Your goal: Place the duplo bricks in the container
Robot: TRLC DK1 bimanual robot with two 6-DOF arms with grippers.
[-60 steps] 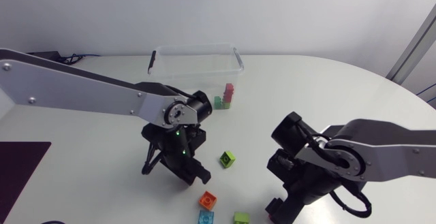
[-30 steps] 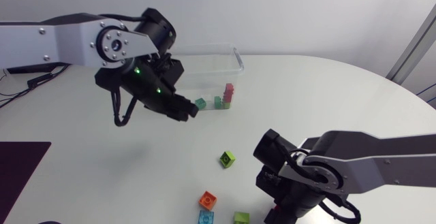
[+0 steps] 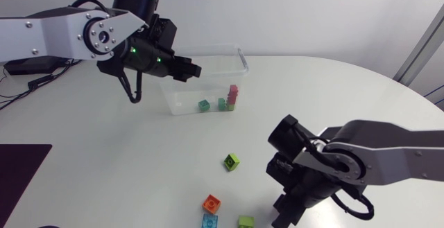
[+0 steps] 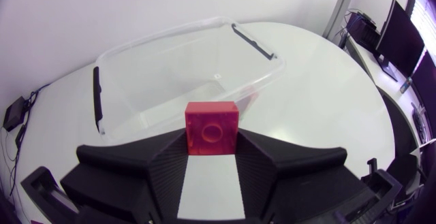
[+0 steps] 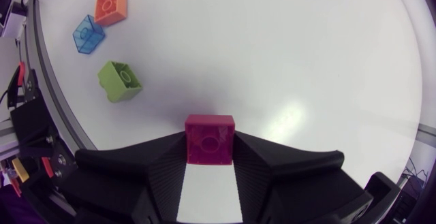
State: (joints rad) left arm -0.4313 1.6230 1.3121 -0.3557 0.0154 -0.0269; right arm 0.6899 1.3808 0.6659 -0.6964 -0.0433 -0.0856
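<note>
My left gripper [image 3: 191, 68] hangs above the near left part of the clear plastic container [image 3: 243, 60], shut on a red duplo brick [image 4: 211, 123]. Ahead of it, the left wrist view shows the open container [image 4: 271, 63] below. Teal [image 3: 203, 105], green [image 3: 222, 104] and pink [image 3: 233, 93] bricks lie against the container's near wall. My right gripper [image 3: 282, 217] is low at the table's front edge, shut on a magenta brick [image 5: 210, 137]; the head view hides that brick.
Loose bricks lie on the white table: a lime one [image 3: 232, 161] mid-table, and orange [image 3: 211, 203], translucent blue [image 3: 209, 221] and light green [image 3: 245, 222] ones near the front edge, to the left of my right gripper. A dark mat [image 3: 17, 169] lies front left.
My left arm rose from the table and swung back over the container with the red brick. My right gripper's fingers came together on the magenta brick.
</note>
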